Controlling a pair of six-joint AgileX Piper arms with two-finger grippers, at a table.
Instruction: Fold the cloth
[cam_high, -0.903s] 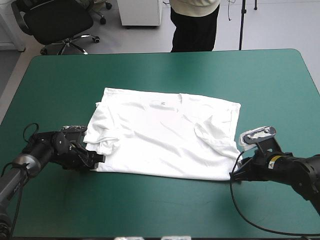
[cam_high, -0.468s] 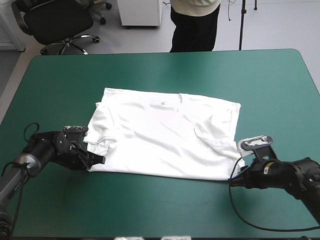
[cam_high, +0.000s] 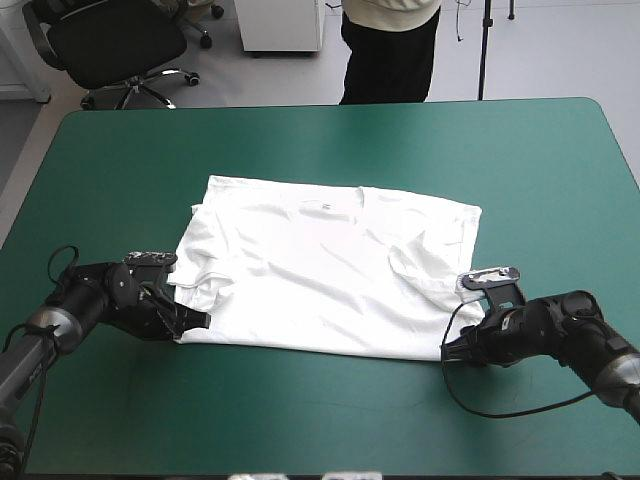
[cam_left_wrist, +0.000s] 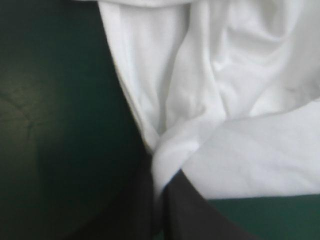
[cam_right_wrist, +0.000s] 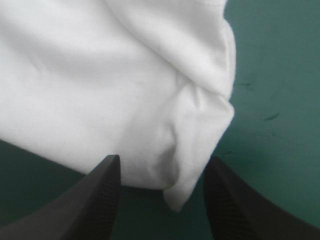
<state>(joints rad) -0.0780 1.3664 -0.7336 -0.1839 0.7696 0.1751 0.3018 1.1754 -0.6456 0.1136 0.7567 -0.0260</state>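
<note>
Neck label (cam_high: 320, 207) on the T-shirt (cam_high: 330, 285): a small pale tag, too small to read. No other writing visible.

T-shirt lies spread flat mid-surface (cam_high: 330, 140), collar toward the far edge, hem toward the robot. Left-side sleeve is folded in and rumpled, and there are creases near the right hem corner.

Left claw (cam_high: 198, 320) is at the near-left hem corner. High view doesn't show the grip, but the left wrist view does. Its black fingers (cam_left_wrist: 200, 215) are all but together with a strip of white pinched between them, so it's clamped on the T-shirt.

Right claw (cam_high: 450, 350) is low at the near-right corner. In the right wrist view its fingers are apart, with the corner's point between them, not gripped.

Cover (cam_high: 120, 180) is teal-green. Right wrist view shows a few dark scuffs (cam_right_wrist: 272, 116) beside that corner.
</note>
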